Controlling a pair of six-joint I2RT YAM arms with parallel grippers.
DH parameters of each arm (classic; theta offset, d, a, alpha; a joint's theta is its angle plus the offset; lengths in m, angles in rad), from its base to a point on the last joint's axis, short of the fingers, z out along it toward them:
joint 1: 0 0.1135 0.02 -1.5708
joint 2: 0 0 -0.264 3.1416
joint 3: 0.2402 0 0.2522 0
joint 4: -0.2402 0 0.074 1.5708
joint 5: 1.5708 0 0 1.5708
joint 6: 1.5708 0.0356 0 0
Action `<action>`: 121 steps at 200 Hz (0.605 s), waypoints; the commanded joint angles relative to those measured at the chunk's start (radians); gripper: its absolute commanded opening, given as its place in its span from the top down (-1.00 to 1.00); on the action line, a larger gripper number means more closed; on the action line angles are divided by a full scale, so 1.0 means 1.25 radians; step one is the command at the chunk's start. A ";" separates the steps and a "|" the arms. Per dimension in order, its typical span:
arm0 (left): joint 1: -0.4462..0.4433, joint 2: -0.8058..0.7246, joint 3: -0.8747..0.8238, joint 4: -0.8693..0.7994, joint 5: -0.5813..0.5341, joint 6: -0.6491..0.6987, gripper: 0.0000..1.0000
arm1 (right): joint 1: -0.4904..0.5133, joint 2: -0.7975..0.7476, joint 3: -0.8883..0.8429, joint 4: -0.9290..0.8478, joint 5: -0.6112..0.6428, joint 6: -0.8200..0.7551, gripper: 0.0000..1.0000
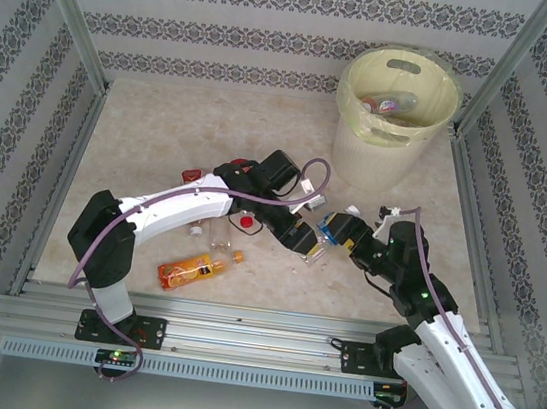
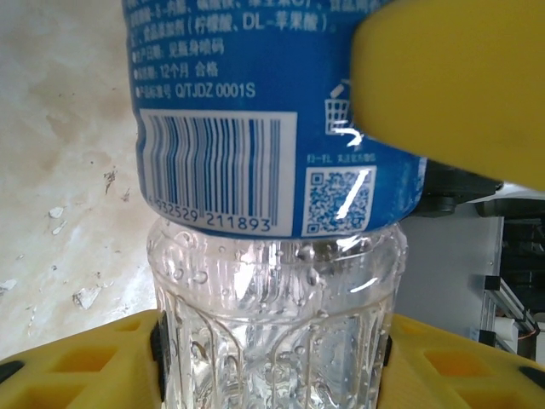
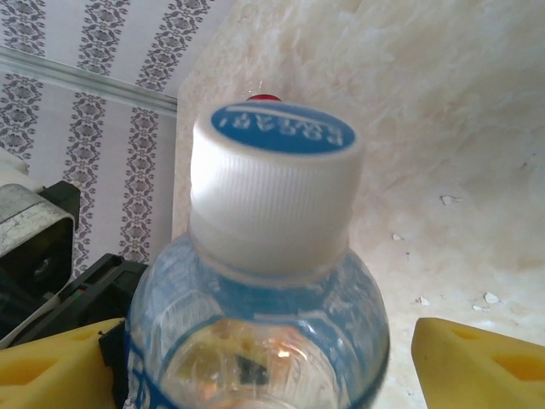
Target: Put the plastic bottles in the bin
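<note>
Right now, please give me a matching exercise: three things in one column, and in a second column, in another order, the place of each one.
Things
1. blue bottle
2. orange bottle
3. bin

Places
A. stands at the far right of the table, with bottles inside
B. clamped in the left gripper
C. lies flat on the table, at the near left

Pairs: 1-B, 2-C, 3-A
</note>
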 commanded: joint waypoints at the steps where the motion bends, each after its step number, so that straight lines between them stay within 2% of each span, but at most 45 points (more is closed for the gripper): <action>1: 0.003 -0.026 -0.006 0.046 0.034 -0.002 -0.16 | -0.009 0.016 -0.012 0.055 -0.026 0.015 -0.64; 26: 0.003 -0.033 -0.015 0.061 0.034 -0.005 -0.18 | -0.006 0.022 -0.011 0.084 -0.037 0.020 -0.57; 79: 0.003 -0.039 -0.023 0.070 0.019 -0.002 -0.27 | -0.004 0.020 0.016 0.070 -0.030 0.008 -0.23; 112: 0.004 -0.094 -0.074 0.152 -0.005 -0.001 -0.71 | -0.004 0.012 0.077 -0.011 -0.002 -0.047 -0.15; 121: 0.004 -0.111 -0.089 0.174 -0.014 -0.007 -0.97 | -0.004 0.011 0.099 -0.039 0.009 -0.067 -0.14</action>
